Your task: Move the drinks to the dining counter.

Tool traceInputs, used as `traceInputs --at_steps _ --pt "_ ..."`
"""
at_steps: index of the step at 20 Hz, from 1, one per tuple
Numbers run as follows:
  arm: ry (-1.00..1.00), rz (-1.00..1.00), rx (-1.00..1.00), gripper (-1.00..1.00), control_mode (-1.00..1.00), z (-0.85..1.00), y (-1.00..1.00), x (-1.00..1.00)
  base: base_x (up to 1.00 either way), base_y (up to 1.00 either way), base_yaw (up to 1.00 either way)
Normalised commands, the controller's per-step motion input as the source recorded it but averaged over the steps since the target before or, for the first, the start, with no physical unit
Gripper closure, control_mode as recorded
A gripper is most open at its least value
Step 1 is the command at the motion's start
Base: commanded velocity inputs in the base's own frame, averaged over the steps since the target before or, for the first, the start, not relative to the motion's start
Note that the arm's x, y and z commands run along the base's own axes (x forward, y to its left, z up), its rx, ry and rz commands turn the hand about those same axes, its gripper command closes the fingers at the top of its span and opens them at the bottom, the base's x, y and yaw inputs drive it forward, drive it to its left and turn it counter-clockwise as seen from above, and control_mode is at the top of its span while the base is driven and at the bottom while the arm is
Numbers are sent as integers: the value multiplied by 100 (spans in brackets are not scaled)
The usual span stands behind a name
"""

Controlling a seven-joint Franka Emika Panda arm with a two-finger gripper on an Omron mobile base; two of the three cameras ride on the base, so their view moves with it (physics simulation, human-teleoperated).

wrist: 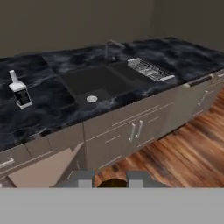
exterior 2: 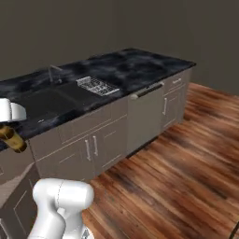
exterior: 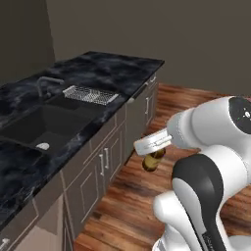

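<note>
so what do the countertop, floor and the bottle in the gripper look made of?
Countertop: polished black marble by the look, pale veining.
Floor: glossy wood planks, streaked brown grain.
Bottle in the gripper: probably amber glass, brown and translucent-looking; the render leaves it open.

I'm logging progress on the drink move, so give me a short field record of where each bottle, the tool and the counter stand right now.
amber bottle: held in the tool, above the wooden floor, in front of the cabinets
white bottle: upright on the dining counter, to the left of the sink in the hand view
tool: shut on the amber bottle
dish rack: on the counter beside the sink
left to do: set the amber bottle on the counter
</note>
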Motion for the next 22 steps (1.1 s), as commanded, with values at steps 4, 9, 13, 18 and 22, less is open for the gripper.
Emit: traceInputs --at_steps 4,9,13,18,22 --pt "0 0 0 100 100 0 0 0 18 21 93" --pt "0 0 0 100 100 0 0 0 98 59 32" --pt "0 0 0 100 100 0 0 0 100 69 0" --pt "0 0 0 100 100 0 0 0 99 96 0" --pt "0 0 0 100 100 0 0 0 56 100 16"
